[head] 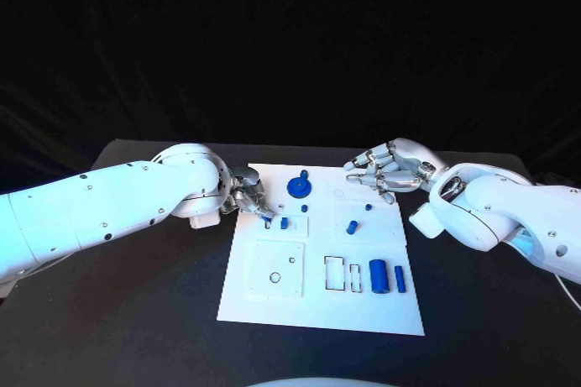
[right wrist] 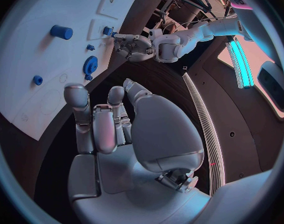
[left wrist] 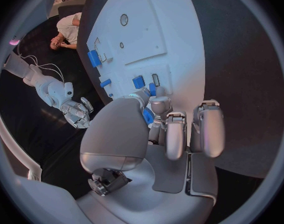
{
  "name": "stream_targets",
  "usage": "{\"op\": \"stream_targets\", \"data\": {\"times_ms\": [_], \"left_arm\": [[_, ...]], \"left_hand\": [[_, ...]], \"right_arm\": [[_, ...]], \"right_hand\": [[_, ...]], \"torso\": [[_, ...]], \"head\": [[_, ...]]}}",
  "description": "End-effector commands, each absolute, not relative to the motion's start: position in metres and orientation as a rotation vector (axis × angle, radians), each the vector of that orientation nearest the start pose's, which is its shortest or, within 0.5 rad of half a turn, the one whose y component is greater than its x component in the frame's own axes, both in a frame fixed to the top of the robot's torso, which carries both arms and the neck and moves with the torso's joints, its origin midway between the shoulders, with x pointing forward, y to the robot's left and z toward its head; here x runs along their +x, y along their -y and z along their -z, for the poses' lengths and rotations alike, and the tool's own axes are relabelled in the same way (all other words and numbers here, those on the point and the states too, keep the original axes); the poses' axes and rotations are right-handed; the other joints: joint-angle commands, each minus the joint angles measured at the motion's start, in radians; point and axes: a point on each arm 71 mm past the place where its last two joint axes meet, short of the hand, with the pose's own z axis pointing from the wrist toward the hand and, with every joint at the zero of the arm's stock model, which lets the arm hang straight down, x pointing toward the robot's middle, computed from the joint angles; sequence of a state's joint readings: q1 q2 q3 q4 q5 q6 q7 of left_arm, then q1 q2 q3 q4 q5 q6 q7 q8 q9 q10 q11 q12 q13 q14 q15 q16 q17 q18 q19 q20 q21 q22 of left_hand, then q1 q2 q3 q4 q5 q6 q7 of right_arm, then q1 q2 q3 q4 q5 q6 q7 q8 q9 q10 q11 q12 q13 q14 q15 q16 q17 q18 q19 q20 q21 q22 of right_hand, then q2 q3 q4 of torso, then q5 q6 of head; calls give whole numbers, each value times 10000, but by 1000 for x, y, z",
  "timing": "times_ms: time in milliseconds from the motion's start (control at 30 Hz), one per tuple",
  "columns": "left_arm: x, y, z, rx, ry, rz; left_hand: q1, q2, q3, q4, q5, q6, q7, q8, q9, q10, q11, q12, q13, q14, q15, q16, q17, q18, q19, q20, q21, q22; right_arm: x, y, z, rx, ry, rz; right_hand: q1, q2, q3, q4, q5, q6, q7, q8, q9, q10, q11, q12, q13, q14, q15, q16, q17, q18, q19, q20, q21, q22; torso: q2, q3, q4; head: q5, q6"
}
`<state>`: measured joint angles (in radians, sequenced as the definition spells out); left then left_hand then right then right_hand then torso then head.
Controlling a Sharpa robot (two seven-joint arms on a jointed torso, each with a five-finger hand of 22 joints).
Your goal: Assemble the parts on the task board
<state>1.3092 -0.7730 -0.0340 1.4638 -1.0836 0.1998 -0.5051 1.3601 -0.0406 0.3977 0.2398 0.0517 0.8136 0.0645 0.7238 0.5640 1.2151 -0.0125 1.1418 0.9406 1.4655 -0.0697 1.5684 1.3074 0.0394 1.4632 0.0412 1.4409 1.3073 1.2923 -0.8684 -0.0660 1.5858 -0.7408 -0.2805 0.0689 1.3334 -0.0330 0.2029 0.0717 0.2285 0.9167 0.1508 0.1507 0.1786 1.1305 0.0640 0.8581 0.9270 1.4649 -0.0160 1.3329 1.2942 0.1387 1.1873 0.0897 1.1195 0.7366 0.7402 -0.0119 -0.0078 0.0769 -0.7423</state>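
The white task board lies in the middle of the table. My left hand hovers over its far left edge and pinches a small blue part between thumb and fingers, right beside another small blue part standing in a raised white block. A blue gear sits at the far middle, also seen as the gear from the right wrist. A blue peg stands mid-board. My right hand hangs over the far right corner, its fingers loosely bent and holding nothing.
A thick blue cylinder and a slim blue bar lie near the board's right edge, beside rectangular slots. A square white plate with a round hole occupies the near left. Black table surrounds the board.
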Motion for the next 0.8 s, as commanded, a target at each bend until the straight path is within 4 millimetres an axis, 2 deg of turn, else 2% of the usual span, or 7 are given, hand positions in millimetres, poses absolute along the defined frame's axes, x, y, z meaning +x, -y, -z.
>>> {"op": "stream_targets", "data": {"times_ms": [33, 467, 800], "left_arm": [[504, -196, 179, -755, -22998, 4026], [504, -196, 183, -500, -23471, 3612], [504, -195, 184, -282, -23583, 3394]], "left_hand": [[109, -3, 873, -809, 38, 32, -66, 46, 15, 43, -8, 28, 3, 1052, -24, 24, 2634, -43, 478, -35, 45, 1393], [108, -29, 912, -825, 38, 32, -68, 47, 13, 40, -11, 18, -11, 1052, -28, 24, 2634, -35, 464, -39, 16, 1366], [114, -58, 966, -851, 38, 31, -71, 47, 11, 54, -15, 28, 8, 1052, -31, 24, 2634, -37, 467, -44, 22, 1374]], "right_arm": [[484, 192, 148, 3622, -17239, -11527], [484, 193, 148, 3643, -17192, -11535], [484, 193, 148, 3657, -17196, -11546]], "right_hand": [[43, 68, -6, -18, 64, -22, 48, 41, 4, 23, 2, 50, -13, 349, 25, 25, -8, 109, -13, 20, -34, -9], [31, 76, -10, -7, 67, -25, 50, 42, 4, 20, 4, 42, -25, 349, 26, 19, -14, 108, -9, 20, -37, -10], [29, 90, -7, 0, 74, -25, 49, 44, 5, 38, 3, 65, -9, 356, 26, 36, 7, 107, -2, 20, -36, -5]], "torso": [[2, -4, -6], [-5, -10, 16], [-6, -3, -4]], "head": [[-2, -7], [3, -31], [15, -42]]}}
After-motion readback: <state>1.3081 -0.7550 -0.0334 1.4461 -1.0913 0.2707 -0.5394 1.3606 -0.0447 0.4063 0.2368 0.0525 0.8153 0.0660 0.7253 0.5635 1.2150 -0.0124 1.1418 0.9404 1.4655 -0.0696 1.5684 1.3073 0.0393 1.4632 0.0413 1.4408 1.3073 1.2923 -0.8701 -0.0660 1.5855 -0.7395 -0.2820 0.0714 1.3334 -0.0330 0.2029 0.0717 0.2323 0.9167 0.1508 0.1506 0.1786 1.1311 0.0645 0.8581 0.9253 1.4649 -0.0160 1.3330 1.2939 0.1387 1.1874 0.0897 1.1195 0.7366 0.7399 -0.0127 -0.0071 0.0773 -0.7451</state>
